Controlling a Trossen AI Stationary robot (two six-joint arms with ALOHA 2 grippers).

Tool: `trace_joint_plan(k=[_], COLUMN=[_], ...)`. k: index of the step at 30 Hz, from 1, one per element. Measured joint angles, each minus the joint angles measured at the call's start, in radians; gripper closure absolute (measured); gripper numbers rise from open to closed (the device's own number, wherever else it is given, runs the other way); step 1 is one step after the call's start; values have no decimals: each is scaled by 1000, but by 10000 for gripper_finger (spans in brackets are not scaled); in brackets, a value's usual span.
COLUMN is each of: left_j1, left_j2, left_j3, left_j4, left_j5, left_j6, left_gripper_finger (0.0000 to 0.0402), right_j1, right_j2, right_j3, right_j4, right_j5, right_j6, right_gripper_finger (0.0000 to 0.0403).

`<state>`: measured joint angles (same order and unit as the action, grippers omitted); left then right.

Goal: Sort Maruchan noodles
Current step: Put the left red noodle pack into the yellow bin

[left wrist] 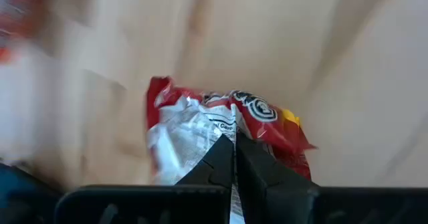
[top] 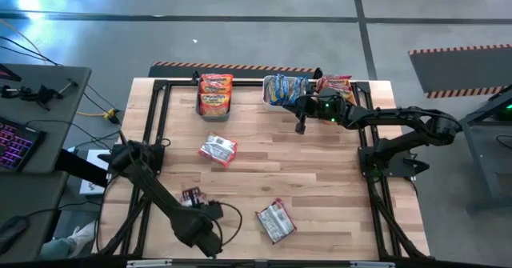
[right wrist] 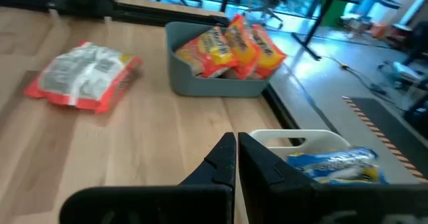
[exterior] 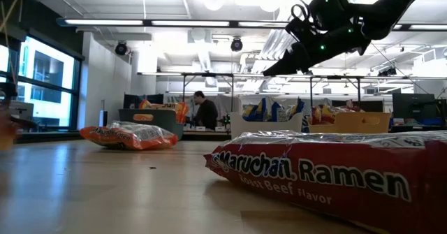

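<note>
— Where's your left gripper (left wrist: 234,158)?
— Near left, pinched tight on a red packet (left wrist: 221,127).
— Loose packets?
— One orange-edged packet (top: 218,149) mid-table, another packet (top: 274,221) near centre.
— The bins?
— Teal bin (right wrist: 200,82) holds orange packets (top: 216,92), white bin (right wrist: 304,140) blue ones (top: 286,88).
— Your right gripper (right wrist: 236,158)?
— Closed, empty, hovering by the white bin.

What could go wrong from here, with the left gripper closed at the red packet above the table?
1. The left gripper has its fingers pressed together at the crinkled edge of the red-and-silver plastic ramen packet; such a thin pinch could slip when lifted.
2. The packet lies near the wooden table's front edge, so a slip might send it off the table.
3. The right gripper, shut, hovers by the white plastic bin of blue packets; the arms could crowd each other if the left one came there too.
</note>
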<state>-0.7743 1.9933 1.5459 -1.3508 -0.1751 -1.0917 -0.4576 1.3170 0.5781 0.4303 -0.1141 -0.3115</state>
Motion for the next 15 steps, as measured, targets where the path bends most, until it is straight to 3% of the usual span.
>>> trace_joint_plan(k=[9,15], left_j1=[38,76], left_j2=[-232,-405], left_j3=[-65,-215], left_j4=[47,257], left_j5=[-377,-523], left_j6=[-91,-1], left_gripper_finger=[401,401], right_j1=[29,82], right_j2=[0,0], right_j3=[0,0], right_j4=[8,25], right_j5=[-249,-210], right_j6=[-72,-107], right_gripper_finger=[403,403])
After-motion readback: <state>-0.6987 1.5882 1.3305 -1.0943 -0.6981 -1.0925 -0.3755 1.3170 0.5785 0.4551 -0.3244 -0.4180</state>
